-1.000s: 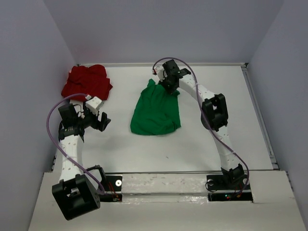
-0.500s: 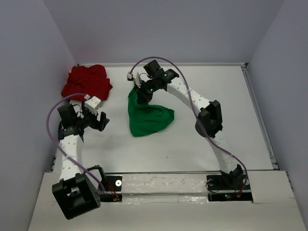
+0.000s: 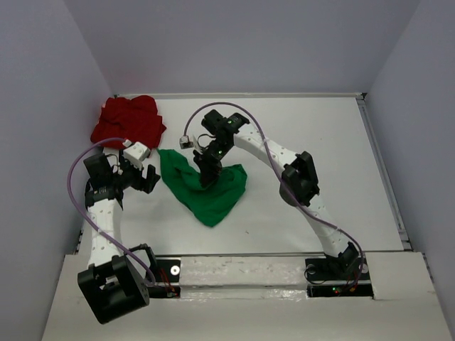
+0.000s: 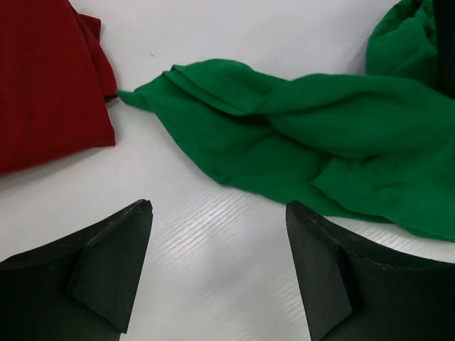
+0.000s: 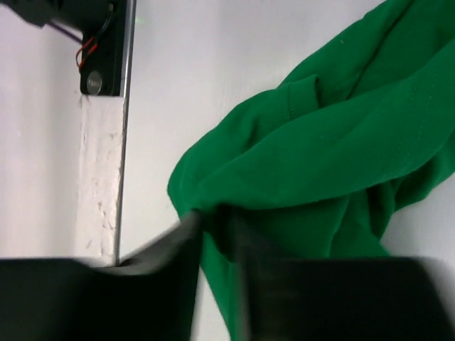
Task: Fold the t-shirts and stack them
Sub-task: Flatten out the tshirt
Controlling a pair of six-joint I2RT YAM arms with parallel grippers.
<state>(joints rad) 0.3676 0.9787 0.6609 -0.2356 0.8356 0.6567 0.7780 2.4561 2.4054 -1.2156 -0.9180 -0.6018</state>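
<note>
The green t-shirt [image 3: 206, 193] lies crumpled mid-table, stretched from upper left to lower right. My right gripper [image 3: 207, 174] reaches down onto its middle; in the right wrist view its blurred fingers [image 5: 185, 245] are slightly apart over the green cloth [image 5: 341, 142], opening to let it go. The red t-shirt [image 3: 128, 122] is bunched at the far left corner. My left gripper [image 3: 149, 177] hovers open just left of the green shirt, nothing between its fingers [image 4: 114, 263]. In that wrist view the green cloth [image 4: 320, 142] and the red cloth [image 4: 43, 85] lie ahead.
White enclosure walls close in the table on the left, back and right. A raised rail [image 3: 384, 170] runs along the right edge. The white taped strip with the arm bases [image 3: 242, 273] borders the near side and shows in the right wrist view [image 5: 99, 177].
My right gripper has dragged the green t-shirt from the back centre toward the left and nearer, spreading a corner close to the left gripper. The left arm has barely moved.
</note>
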